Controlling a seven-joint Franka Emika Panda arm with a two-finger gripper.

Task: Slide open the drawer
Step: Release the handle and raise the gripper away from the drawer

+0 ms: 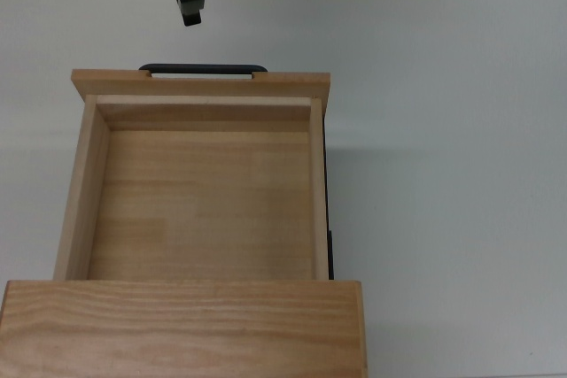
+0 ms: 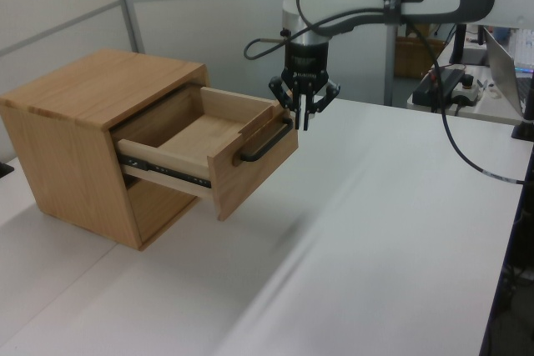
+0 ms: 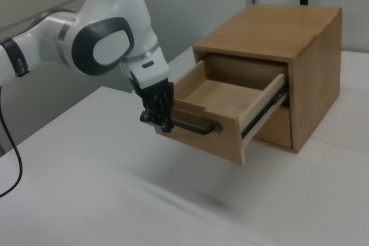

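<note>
The drawer [image 1: 204, 196] stands pulled far out of the wooden cabinet [image 1: 182, 325], its inside bare. Its black bar handle [image 1: 203, 68] runs along the front panel [image 1: 202, 84]. My gripper [image 1: 190, 15] hangs beyond the handle toward the top view's upper edge, apart from it. In the left view the gripper [image 2: 302, 122] sits just above the right end of the handle [image 2: 265, 142], nearly closed and holding nothing. In the right view the gripper [image 3: 164, 125] is at the left end of the handle [image 3: 193, 128], beside the drawer front [image 3: 210, 136].
The cabinet [image 2: 83, 93] rests on a white table [image 2: 367, 239] that spreads wide in front of the drawer. A black cable [image 2: 467, 156] trails from the arm. Equipment [image 2: 446, 81] stands at the table's far side in the left view.
</note>
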